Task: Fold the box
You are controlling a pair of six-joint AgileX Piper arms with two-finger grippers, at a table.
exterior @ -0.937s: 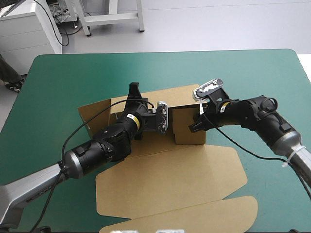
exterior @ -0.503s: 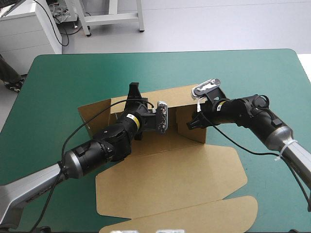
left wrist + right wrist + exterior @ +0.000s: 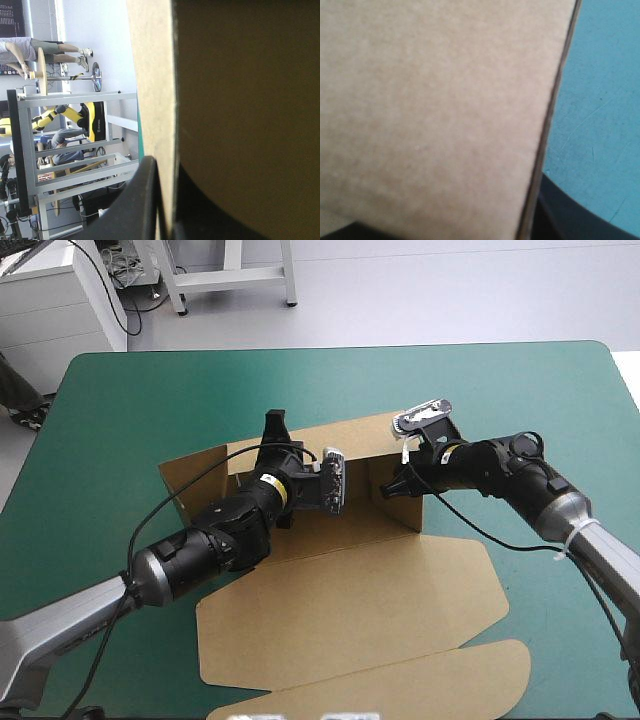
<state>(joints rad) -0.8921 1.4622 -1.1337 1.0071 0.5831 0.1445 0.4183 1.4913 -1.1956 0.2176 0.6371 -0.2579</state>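
**Both hands on the walls, lid flat and waiting**

Nearest us, the tuck flap [image 3: 400, 685] lies flat by the near edge of the teal-green counter [image 3: 130, 390]. Just beyond it the broad lid panel [image 3: 350, 605] lies flat too. The brown box [image 3: 330, 540] sits mid-counter, open toward us, and the action is at its far half.

On the right, the right hand [image 3: 398, 483] is closing on the standing right side wall [image 3: 405, 512]. In its own wrist view the board runs straight down between the black fingers, but that grip isn't firm yet. To the left, the left hand [image 3: 272, 435] is clamped on the far wall [image 3: 350, 438], fingers all but closed with the board's edge sandwiched between them. Further left, a side flap [image 3: 195, 475] leans outward, not yet tucked.

The step in hand, as I read it, is raising the walls and squaring the corner. To do that well, the right hand should swing its wall about the crease rather than drag it, so the base stays flat on the counter. The left hand's job is to brace: hold the far wall upright and let the right wall come in to meet it. Pull too hard and the whole sheet could skate or a crease could buckle, so slow and square does it.
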